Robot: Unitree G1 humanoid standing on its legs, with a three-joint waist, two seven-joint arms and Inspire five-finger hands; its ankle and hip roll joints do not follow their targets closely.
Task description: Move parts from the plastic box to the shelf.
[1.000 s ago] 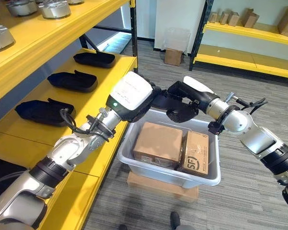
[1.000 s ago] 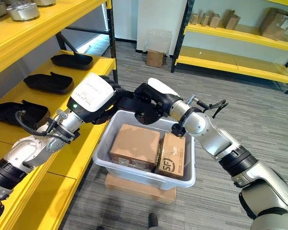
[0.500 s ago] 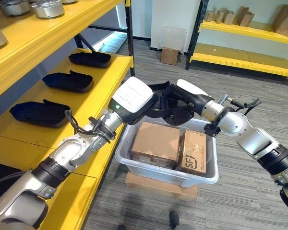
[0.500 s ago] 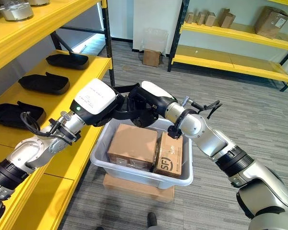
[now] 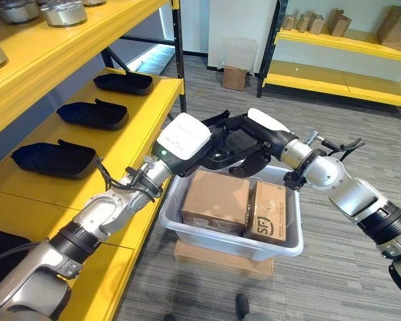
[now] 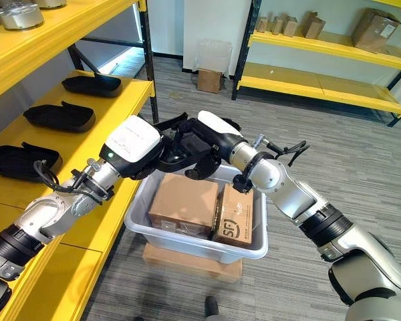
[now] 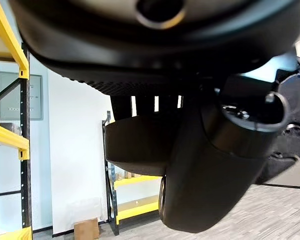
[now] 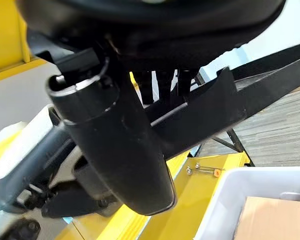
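Note:
A black moulded part (image 5: 225, 142) hangs over the back left corner of the grey plastic box (image 5: 187, 231). My left hand (image 5: 184, 136), with its white cover, grips the part's shelf-side end; the part (image 7: 136, 146) lies between its thumb and fingers. My right hand (image 5: 259, 127) is opening at the other end, thumb under the part (image 8: 225, 107) and fingers over it. The box holds two cardboard cartons (image 5: 217, 199). The yellow shelf (image 5: 130, 144) stands to the left.
Three black parts (image 5: 92, 114) lie in a row on the shelf's middle level, and round metal parts (image 5: 65, 12) sit on the level above. The plastic box rests on a flat carton (image 5: 220, 259). A second yellow rack (image 5: 341, 43) with boxes stands at the back right.
My left hand has moved down a little, and the part now shows more between the hands. The view has also shifted a little.

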